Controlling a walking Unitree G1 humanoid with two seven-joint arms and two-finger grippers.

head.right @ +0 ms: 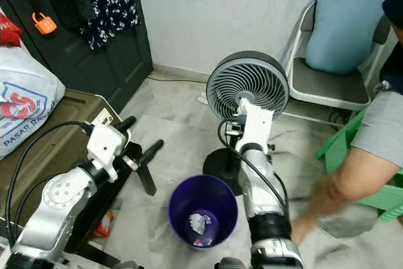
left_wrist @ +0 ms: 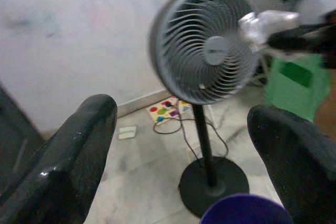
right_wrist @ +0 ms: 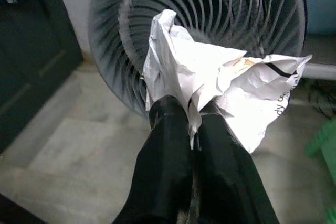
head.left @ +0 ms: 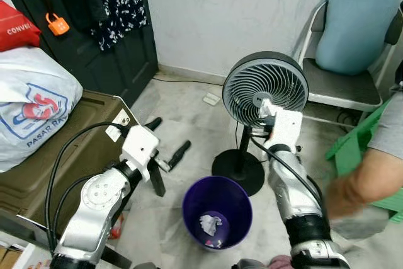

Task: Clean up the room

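Right gripper [right_wrist: 191, 124]: fingers [right_wrist: 163, 150] clamped tight on a crumpled sheet of paper [right_wrist: 210, 77], which sticks up past the fingertips, held right in front of the grey standing fan [head.left: 266, 86] grille. Left gripper [head.left: 169, 143]: fingers [left_wrist: 79, 145] spread wide, nothing between them, hanging over the floor; fan and the rim of the purple bin [head.left: 217, 211] sit ahead of the fingertips in the left wrist view. Bin stands on the marble floor [head.left: 182, 111] just beside the fan's round base, below and between both arms; it already holds a white crumpled scrap [head.left: 211, 223] and some small bits. Behind the left fingers is a dark olive bench [head.left: 56, 162] carrying a white plastic bag [head.left: 31, 108]. A person's leg [head.left: 365, 177], blurred, steps in beside the right arm near a green crate [head.left: 359, 143]. A chair with a blue cushion [head.left: 356, 23] stands behind the fan.
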